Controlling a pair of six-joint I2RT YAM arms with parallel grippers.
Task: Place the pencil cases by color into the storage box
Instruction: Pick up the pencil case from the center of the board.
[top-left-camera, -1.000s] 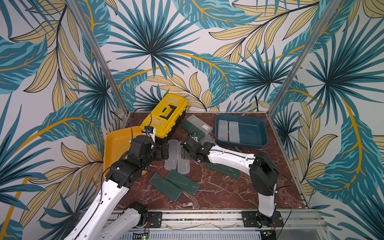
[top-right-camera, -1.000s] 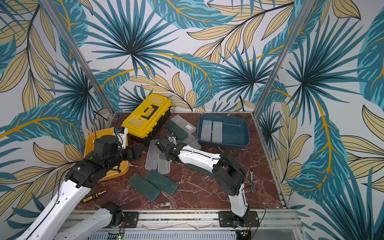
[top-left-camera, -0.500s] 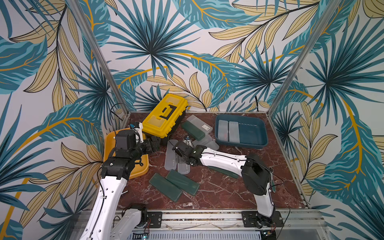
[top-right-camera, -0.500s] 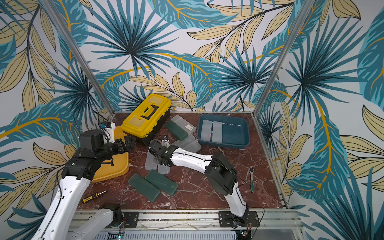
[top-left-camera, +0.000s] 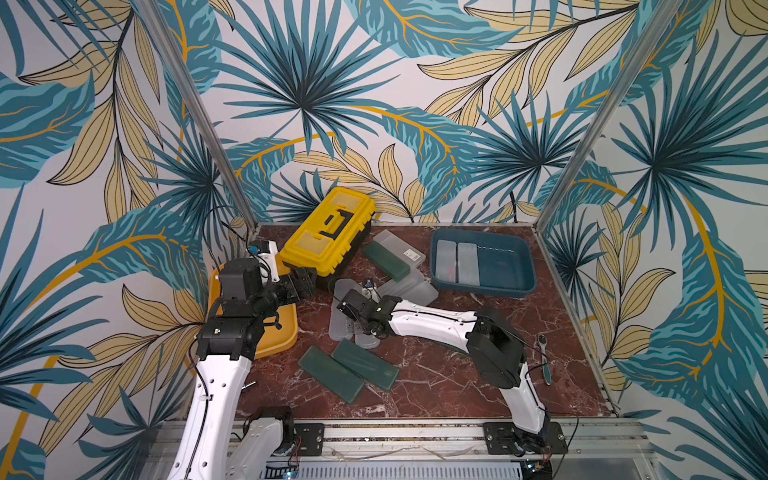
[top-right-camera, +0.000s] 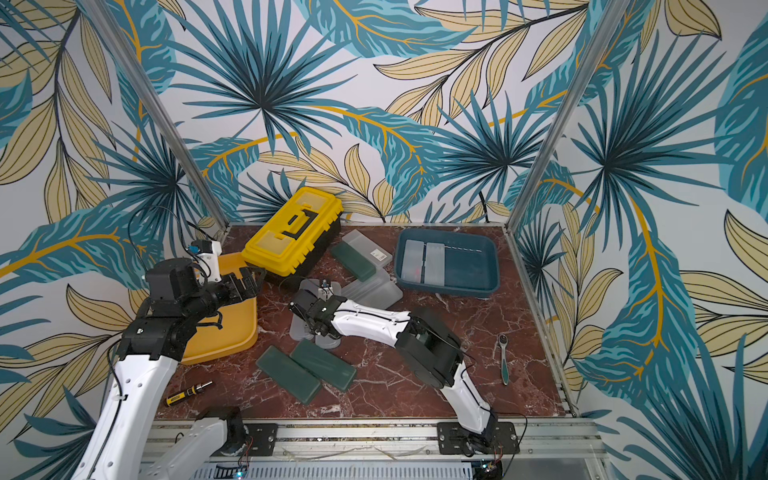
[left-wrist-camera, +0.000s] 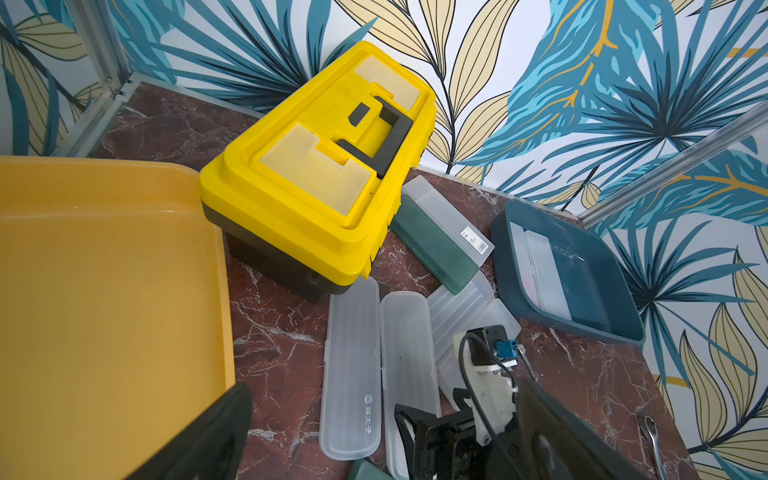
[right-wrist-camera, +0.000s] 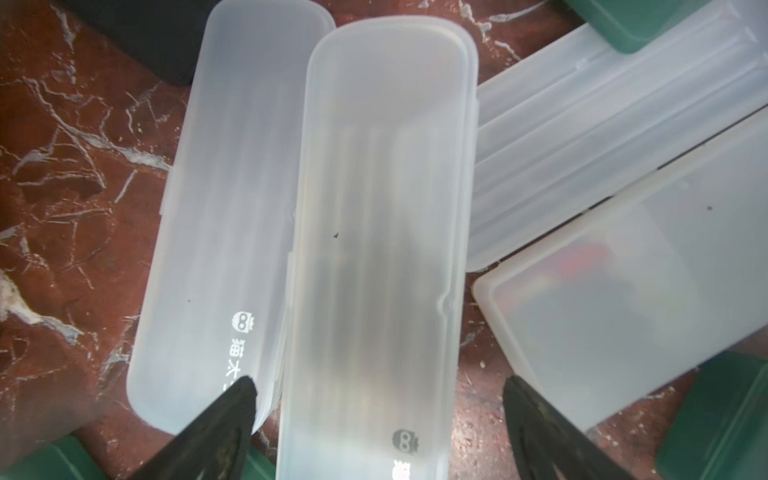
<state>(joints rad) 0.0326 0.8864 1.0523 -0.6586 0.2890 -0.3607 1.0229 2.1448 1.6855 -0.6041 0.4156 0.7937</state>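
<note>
Roughly, the sort is in its early part. Two frosted cases (top-left-camera: 457, 264) lie side by side at one end of the blue storage box (top-left-camera: 490, 292), well apart from both end effectors. The rest of the box floor is bare, with no green case in it.

Left on the worktop (top-left-camera: 436, 374) are:
- the rounded frosted case (right-wrist-camera: 382, 249), directly under the right end effector (right-wrist-camera: 380, 386)
- its twin (right-wrist-camera: 232, 208), touching it along one side
- two squarer frosted cases (top-left-camera: 409, 286) just beyond it
- a green case (top-left-camera: 386, 259) stacked on a labelled frosted case (top-left-camera: 401, 247), further on toward the box
- a green pair (top-left-camera: 365, 365) just behind the right end effector, toward its arm's base

The right end effector is released, its jaws spread either side of the rounded frosted case's end and not pressing it. I judge a grasp is being lined up. The left end effector (top-left-camera: 305, 282) is also released and empty. It hangs over the edge of the yellow tray (top-left-camera: 278, 336), with the yellow toolbox (top-left-camera: 328, 228) just ahead of it.

Room is tight. One finger (right-wrist-camera: 232, 415) sits over the twin's corner rather than bare worktop, so closing could nip or shove the twin. The way to the box crosses the squarer cases and then the box's raised rim, so a clear lift looks necessary. Open worktop lies beyond the right arm's elbow.
</note>
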